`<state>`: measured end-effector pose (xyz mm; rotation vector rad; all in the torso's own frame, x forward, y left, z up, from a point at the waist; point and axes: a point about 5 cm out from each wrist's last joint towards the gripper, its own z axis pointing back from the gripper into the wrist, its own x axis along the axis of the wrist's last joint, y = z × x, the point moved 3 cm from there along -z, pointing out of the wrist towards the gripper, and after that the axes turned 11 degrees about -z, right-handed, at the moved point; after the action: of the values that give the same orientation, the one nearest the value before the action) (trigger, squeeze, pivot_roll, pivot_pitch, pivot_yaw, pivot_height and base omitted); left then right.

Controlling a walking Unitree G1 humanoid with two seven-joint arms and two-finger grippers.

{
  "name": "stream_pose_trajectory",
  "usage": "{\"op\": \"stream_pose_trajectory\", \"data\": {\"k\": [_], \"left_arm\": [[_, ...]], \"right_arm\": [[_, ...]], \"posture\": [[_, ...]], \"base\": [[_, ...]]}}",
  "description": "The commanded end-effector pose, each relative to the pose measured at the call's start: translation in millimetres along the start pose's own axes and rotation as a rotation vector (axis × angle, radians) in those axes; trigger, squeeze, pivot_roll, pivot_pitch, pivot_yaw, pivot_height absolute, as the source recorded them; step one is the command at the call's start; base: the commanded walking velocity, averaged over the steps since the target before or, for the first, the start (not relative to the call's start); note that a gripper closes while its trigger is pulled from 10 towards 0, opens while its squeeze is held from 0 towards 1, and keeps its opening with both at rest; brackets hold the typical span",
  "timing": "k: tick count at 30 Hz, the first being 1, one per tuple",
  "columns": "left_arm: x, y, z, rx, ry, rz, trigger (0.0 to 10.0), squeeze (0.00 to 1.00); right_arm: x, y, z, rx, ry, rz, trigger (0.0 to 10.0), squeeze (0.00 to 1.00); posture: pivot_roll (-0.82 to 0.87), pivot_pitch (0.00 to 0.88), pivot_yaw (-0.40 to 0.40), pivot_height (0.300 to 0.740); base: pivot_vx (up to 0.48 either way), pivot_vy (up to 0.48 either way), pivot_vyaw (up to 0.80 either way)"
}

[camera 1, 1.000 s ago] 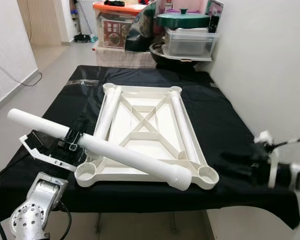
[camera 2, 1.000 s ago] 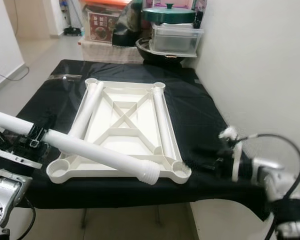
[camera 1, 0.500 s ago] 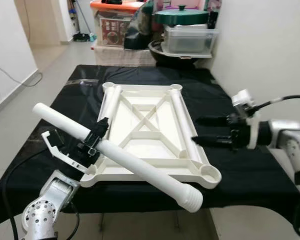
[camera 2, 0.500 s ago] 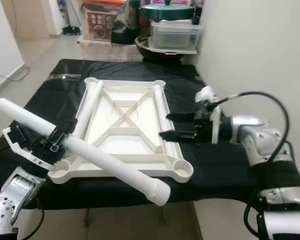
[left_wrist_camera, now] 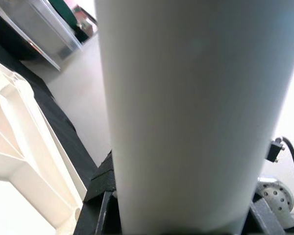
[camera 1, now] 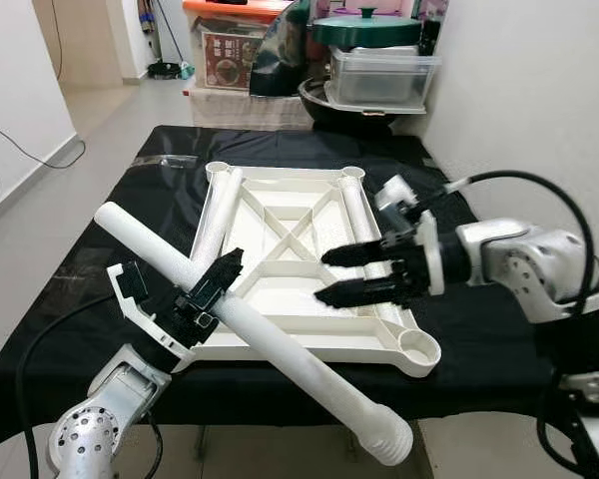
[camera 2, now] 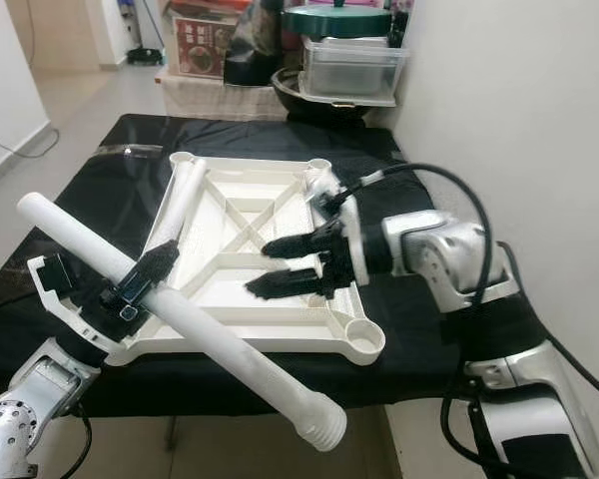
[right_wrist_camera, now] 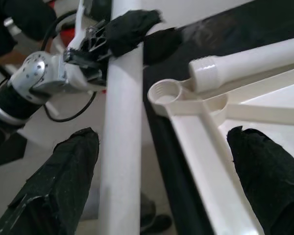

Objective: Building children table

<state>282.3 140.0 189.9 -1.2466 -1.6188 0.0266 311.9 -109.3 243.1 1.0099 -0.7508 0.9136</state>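
Since a second ago the right gripper (camera 1: 341, 275) has swung in over the upturned white tabletop (camera 1: 290, 235), fingers apart, while the left gripper (camera 1: 208, 295), clamped on a white table leg (camera 1: 250, 329), has turned it steeper across the near-left corner. Best to close around the leg's lower half, then steer its threaded end toward a corner socket (camera 1: 417, 346).

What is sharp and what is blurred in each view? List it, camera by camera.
Eye views: evenly lit and sharp; the white table frame and held leg tube read clearly. Left wrist view: the tube sits so close it is a soft, featureless white mass. Right wrist view: the right tool's fingertips are blurred dark blobs, while the left tool beyond looks crisper.
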Motion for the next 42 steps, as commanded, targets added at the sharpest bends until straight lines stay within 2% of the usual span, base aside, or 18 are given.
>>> {"op": "stream_pose_trajectory", "data": {"k": [1,6,11,15,20,23,27,38,42], "left_arm": [[-5,-4.9,-1.3,-0.029,0.034,-0.025,0.0,0.0],[-7,-6.4,-2.4,-0.036,0.05,-0.039,0.0,0.0],[-10,-7.9,-5.8,-0.049,0.057,-0.04,0.0,0.0],[-10,-8.3,-7.3,-0.053,0.059,-0.04,0.0,0.0],[-9,-8.2,-11.2,-0.062,0.054,-0.049,0.0,0.0],[-8,-7.8,-11.2,-0.061,0.053,-0.051,0.0,0.0],[-12,-6.7,-12.4,-0.058,0.055,-0.051,0.0,0.0],[-13,-5.0,-19.4,-0.064,0.044,-0.05,0.0,0.0],[-11,-4.5,-20.9,-0.07,0.039,-0.045,0.0,0.0]], "right_arm": [[-11,7.9,-7.6,0.039,0.058,-0.025,10.0,1.0],[-35,14.3,-16.0,0.058,0.142,-0.082,10.0,1.0],[-50,9.7,-27.4,0.009,0.184,-0.121,10.0,1.0],[-52,8.1,-30.0,-0.005,0.19,-0.128,10.0,1.0],[-66,0.0,-37.8,-0.064,0.212,-0.16,10.0,1.0],[-68,0.1,-39.4,-0.069,0.21,-0.173,10.0,1.0],[-68,4.4,-49.9,-0.057,0.186,-0.218,10.0,1.0],[-84,14.4,-73.6,-0.023,0.21,-0.22,10.0,1.0],[-86,16.3,-79.2,-0.023,0.214,-0.17,10.0,1.0]], "posture": [[0.05,0.0,-0.099,0.74],[0.04,0.0,-0.097,0.74],[0.04,0.0,-0.096,0.74],[0.04,0.0,-0.096,0.74],[0.04,0.0,-0.097,0.74],[0.04,0.0,-0.095,0.74],[0.04,0.0,-0.094,0.74],[0.04,0.0,-0.094,0.74],[0.04,0.0,-0.091,0.74]], "base": [[0.0,0.0,0.0],[0.0,0.0,0.0],[0.0,0.0,0.0],[0.0,0.0,0.0],[0.0,0.0,0.0],[0.0,0.0,0.0],[0.0,0.0,0.0],[0.0,0.0,0.0],[0.0,0.0,0.0]]}}
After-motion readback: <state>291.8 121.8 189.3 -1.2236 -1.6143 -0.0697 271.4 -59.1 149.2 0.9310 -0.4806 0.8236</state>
